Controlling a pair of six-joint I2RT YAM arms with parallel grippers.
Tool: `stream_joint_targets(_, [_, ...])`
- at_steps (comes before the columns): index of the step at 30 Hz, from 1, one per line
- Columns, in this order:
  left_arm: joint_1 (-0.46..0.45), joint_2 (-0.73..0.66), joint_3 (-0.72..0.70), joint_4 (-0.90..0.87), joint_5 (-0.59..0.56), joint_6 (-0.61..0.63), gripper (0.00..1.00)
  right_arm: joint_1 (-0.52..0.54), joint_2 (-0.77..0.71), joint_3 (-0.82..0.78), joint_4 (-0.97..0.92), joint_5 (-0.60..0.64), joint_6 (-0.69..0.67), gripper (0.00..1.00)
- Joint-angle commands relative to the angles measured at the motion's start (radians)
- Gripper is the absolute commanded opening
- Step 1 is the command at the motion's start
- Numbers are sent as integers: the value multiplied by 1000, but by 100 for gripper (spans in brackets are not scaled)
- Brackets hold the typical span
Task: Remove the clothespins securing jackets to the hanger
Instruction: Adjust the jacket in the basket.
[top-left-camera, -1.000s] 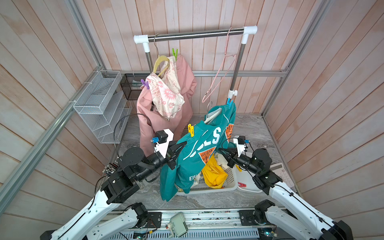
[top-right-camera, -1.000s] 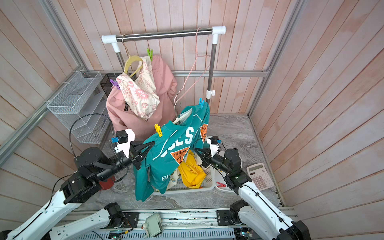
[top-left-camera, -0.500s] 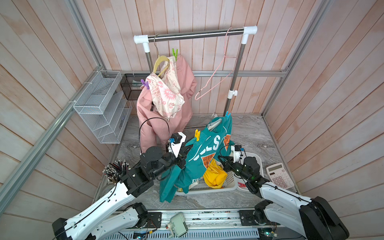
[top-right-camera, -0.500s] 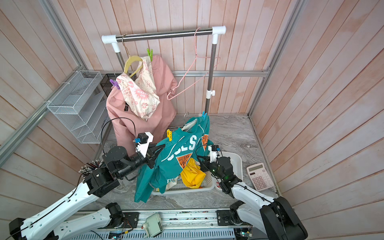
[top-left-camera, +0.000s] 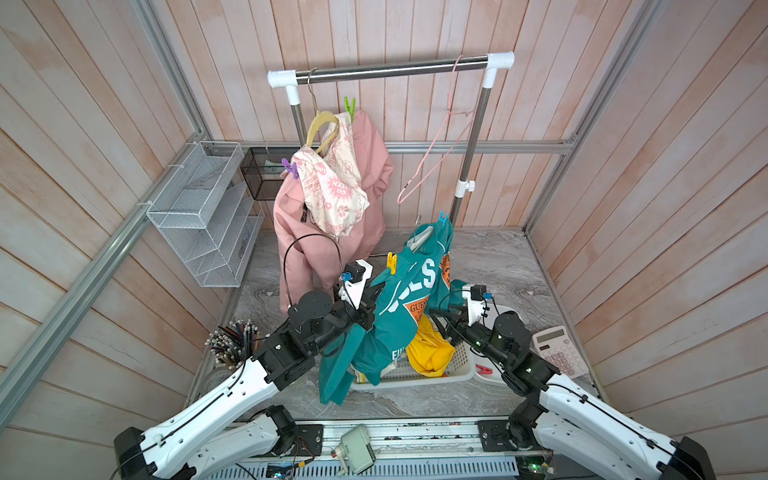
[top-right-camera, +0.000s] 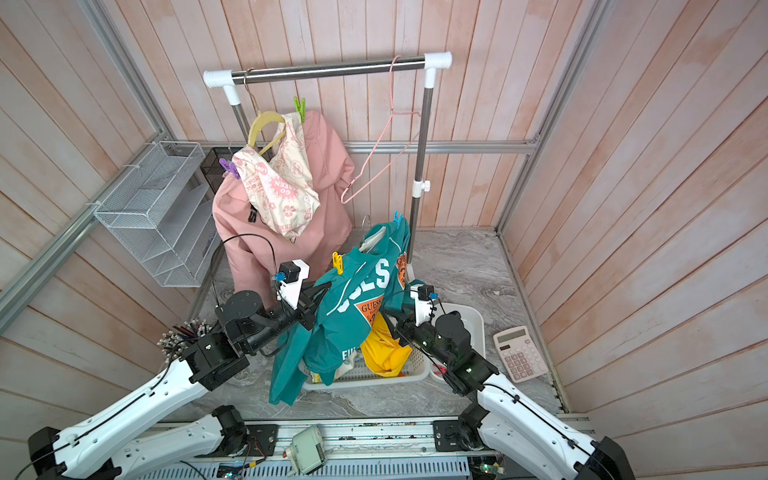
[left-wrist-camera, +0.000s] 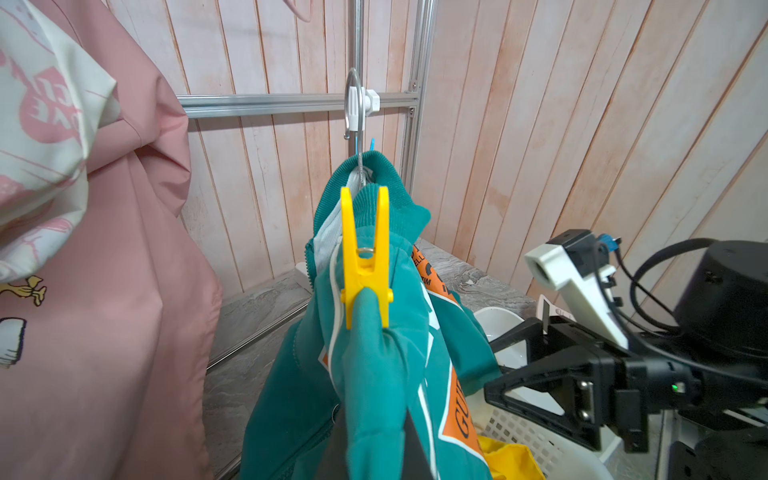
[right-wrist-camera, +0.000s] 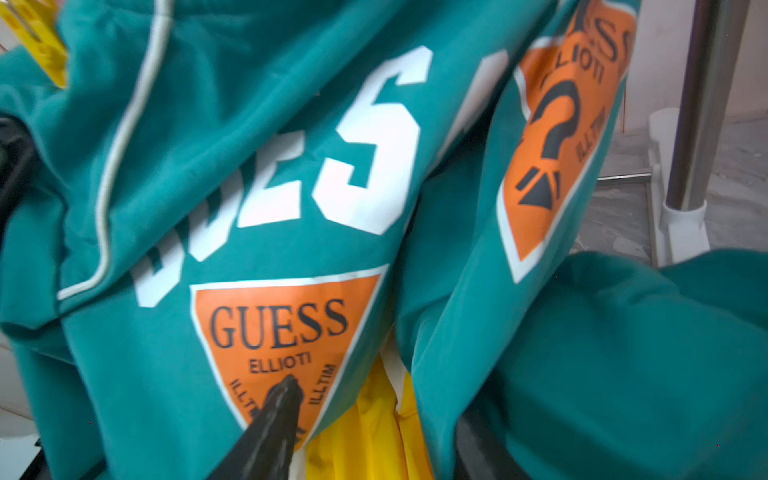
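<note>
The teal jacket (top-left-camera: 399, 307) hangs on a white hanger (left-wrist-camera: 358, 108) held off the rail. My left gripper (top-left-camera: 374, 293) is shut on a fold of its cloth just below the yellow clothespin (left-wrist-camera: 365, 257), and the cloth covers its fingers in the left wrist view. A blue clothespin (top-left-camera: 444, 217) sits at the jacket's far shoulder. My right gripper (top-left-camera: 441, 326) stands open beside the jacket's orange patch (right-wrist-camera: 274, 328), its fingers (right-wrist-camera: 276, 411) apart. The pink jacket (top-left-camera: 332, 245) hangs on the rail with a green clothespin (top-left-camera: 350, 106) and a purple clothespin (top-left-camera: 291, 168). The yellow jacket (top-left-camera: 428, 353) lies in the basket.
A white basket (top-left-camera: 461, 368) sits under the teal jacket, with a small tray holding a red clothespin (top-left-camera: 484, 368) and a calculator (top-left-camera: 559, 347) beside it. An empty pink hanger (top-left-camera: 436, 153) hangs on the rail (top-left-camera: 390, 68). Wire shelves (top-left-camera: 203, 216) and a pencil cup (top-left-camera: 232, 340) stand at the left.
My right gripper has opened and moved down a little. The teal jacket and hanger have come lower, with my left gripper still shut on the cloth.
</note>
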Motion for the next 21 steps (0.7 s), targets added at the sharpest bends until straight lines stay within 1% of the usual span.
stream_joint_targets(1, [9, 10, 35, 129, -3, 5, 0, 87, -12, 16, -101, 80, 4, 55])
stream_joint_targets(5, [20, 30, 46, 111, 20, 9, 0, 221, 15, 31, -52, 136, 14, 55])
stream_joint_targets(7, [31, 39, 52, 102, 43, 6, 0, 298, 34, 37, -43, 186, 8, 56])
stream_joint_targets(9, [45, 42, 54, 99, 80, 3, 0, 340, 45, 29, -27, 213, 9, 56])
stream_joint_targets(11, [58, 44, 53, 93, 106, 1, 0, 352, 52, 8, -27, 223, 29, 56])
stream_joint_targets(15, [70, 53, 68, 33, 92, 7, 0, 357, 27, -19, -38, 242, 64, 56])
stream_joint_targets(21, [78, 50, 71, 2, 49, 10, 0, 358, -39, -12, -170, 309, 61, 56])
